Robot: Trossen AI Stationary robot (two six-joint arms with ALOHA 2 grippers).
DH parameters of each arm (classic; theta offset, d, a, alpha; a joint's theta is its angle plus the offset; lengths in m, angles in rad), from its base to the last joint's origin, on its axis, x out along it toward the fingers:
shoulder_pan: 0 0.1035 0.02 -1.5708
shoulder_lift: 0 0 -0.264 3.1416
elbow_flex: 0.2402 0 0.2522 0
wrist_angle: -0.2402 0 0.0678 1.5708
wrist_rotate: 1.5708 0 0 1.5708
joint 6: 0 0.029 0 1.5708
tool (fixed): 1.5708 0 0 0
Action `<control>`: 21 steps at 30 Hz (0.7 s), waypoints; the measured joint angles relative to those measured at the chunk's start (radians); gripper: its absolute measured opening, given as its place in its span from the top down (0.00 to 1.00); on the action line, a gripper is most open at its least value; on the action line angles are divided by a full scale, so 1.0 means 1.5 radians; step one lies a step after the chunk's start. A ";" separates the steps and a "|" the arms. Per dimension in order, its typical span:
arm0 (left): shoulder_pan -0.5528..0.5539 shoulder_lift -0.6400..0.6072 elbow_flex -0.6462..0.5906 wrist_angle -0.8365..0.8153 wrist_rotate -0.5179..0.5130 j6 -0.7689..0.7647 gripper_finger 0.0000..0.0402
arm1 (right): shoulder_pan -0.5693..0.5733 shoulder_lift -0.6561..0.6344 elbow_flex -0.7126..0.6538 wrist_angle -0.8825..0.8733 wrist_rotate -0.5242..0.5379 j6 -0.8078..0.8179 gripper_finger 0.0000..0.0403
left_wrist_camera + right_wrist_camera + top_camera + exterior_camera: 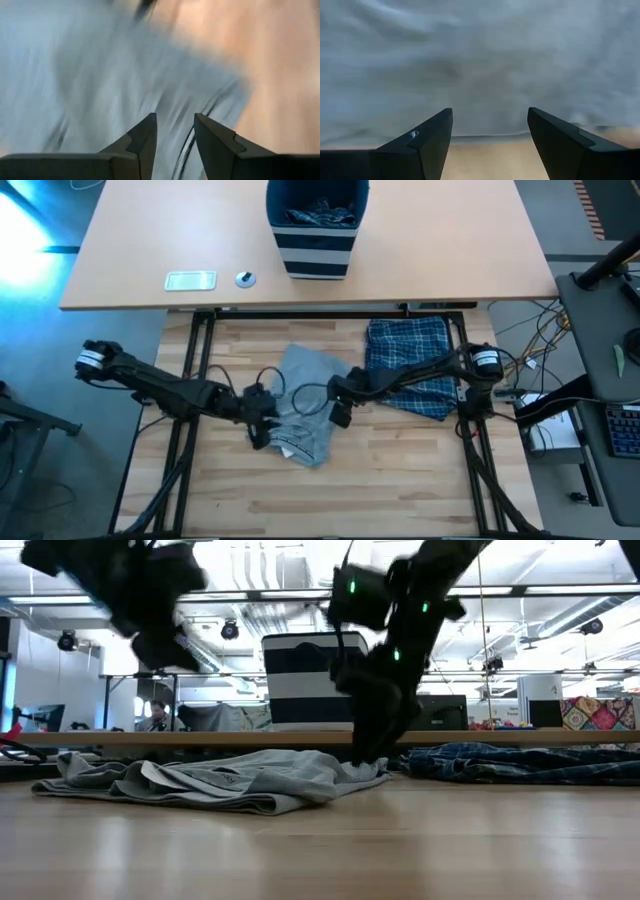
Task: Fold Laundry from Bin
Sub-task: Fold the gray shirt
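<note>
The soft grey cloth T-shirt [305,405] is lying rumpled on the wooden table [400,470], between both arms. The right gripper [490,132] is hovering spread wide and empty at its edge, while the left gripper [175,135], fingers partly apart and empty, is hanging above it. Each should be pinching one corner low, then pulling gently so the cloth is going flat.

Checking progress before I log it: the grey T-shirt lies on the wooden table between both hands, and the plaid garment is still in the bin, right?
Not quite. The high view shows the plaid garment lying on the wooden table, beside the grey T-shirt, not in the bin.
</note>
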 joint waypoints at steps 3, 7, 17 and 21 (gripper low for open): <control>0.001 0.036 -0.014 0.168 -0.001 0.050 0.71 | -0.037 0.012 -0.013 -0.005 -0.001 -0.026 0.37; 0.011 0.152 -0.010 0.315 0.001 0.063 0.73 | -0.075 0.006 -0.030 -0.006 -0.021 -0.051 0.36; 0.024 0.440 0.157 0.442 0.018 0.069 0.76 | -0.105 -0.056 -0.006 -0.088 -0.086 -0.179 0.36; 0.027 0.517 0.206 0.429 0.032 0.040 0.76 | -0.138 -0.070 -0.018 -0.068 -0.081 -0.210 0.36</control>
